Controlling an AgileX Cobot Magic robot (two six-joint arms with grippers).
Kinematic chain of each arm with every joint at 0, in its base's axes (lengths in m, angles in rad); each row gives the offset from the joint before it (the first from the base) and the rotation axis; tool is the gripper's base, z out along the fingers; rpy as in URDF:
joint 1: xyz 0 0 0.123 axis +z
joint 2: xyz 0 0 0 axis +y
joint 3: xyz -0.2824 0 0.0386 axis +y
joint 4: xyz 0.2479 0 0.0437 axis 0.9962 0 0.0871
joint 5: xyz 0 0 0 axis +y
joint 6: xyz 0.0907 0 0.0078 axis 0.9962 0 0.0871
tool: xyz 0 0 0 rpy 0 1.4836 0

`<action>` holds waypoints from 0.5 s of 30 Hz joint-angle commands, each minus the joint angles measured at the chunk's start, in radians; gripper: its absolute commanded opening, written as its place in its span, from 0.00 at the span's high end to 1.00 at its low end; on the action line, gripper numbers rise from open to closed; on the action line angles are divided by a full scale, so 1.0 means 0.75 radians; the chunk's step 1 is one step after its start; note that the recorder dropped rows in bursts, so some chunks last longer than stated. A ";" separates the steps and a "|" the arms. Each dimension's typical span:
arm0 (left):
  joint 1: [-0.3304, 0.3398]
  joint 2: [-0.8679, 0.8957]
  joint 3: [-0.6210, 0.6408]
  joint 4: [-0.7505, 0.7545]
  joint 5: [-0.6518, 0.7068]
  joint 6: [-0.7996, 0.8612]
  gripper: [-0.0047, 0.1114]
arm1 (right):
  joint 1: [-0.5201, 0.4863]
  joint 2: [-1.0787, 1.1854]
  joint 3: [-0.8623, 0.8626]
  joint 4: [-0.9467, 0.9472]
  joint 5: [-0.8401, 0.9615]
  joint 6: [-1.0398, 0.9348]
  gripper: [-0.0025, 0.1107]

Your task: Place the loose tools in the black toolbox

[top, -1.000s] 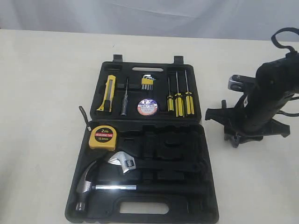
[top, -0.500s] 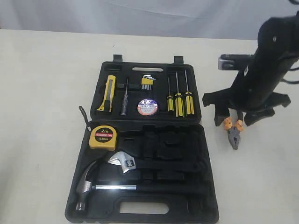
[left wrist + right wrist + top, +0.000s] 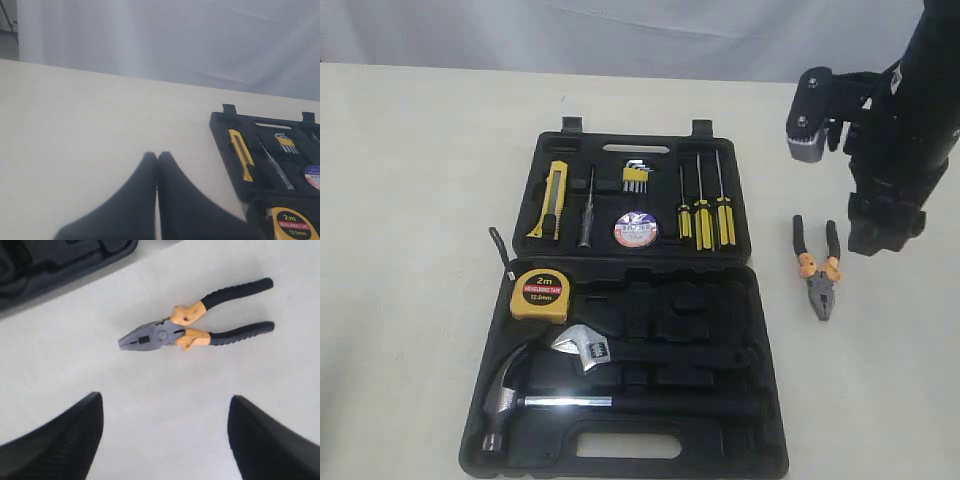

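Observation:
The black toolbox (image 3: 740,462) lies open on the table. The yellow-black utility knife (image 3: 551,200) and the tape roll (image 3: 636,231) sit in slots in its far half, and the yellow tape measure (image 3: 540,293) sits in its near half. The pliers (image 3: 820,270) lie on the table right of the box, jaws toward the front. My right gripper (image 3: 165,400) hangs open above the pliers (image 3: 190,330) and holds nothing. Left of the toolbox (image 3: 225,150), my left gripper (image 3: 157,155) is shut and empty over bare table. It is out of the exterior view.
The near half also holds a silver claw hammer (image 3: 510,395) and an adjustable wrench (image 3: 582,347). Three yellow-black screwdrivers (image 3: 705,215), hex keys (image 3: 636,176) and a dark screwdriver (image 3: 586,210) fill the far half. My right arm (image 3: 900,130) stands tall at the right.
My right arm has risen from low over the table, uncovering the pliers, which now lie free on the surface. The tools in the box have not moved.

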 commanded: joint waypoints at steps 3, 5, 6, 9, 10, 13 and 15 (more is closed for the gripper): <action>-0.008 0.005 -0.007 -0.011 0.004 0.001 0.96 | 0.002 0.019 -0.004 -0.138 -0.147 -0.679 0.39; -0.008 0.005 -0.007 -0.011 0.004 0.001 0.96 | 0.002 0.034 -0.004 -0.142 -0.160 -0.761 0.39; -0.008 0.005 -0.007 -0.011 0.004 0.001 0.96 | 0.002 0.042 -0.004 -0.142 -0.160 -0.807 0.39; -0.008 0.005 -0.007 -0.011 0.004 0.001 0.96 | 0.002 0.074 0.007 -0.157 -0.210 -0.913 0.39; -0.008 0.005 -0.007 -0.011 0.004 0.001 0.96 | 0.002 0.084 0.011 -0.163 -0.226 -0.914 0.39; -0.008 0.005 -0.007 -0.011 0.004 0.001 0.96 | 0.002 0.122 0.046 -0.192 -0.220 -0.916 0.39; -0.008 0.005 -0.007 -0.011 0.004 0.001 0.96 | 0.002 0.126 0.075 -0.195 -0.221 -0.921 0.39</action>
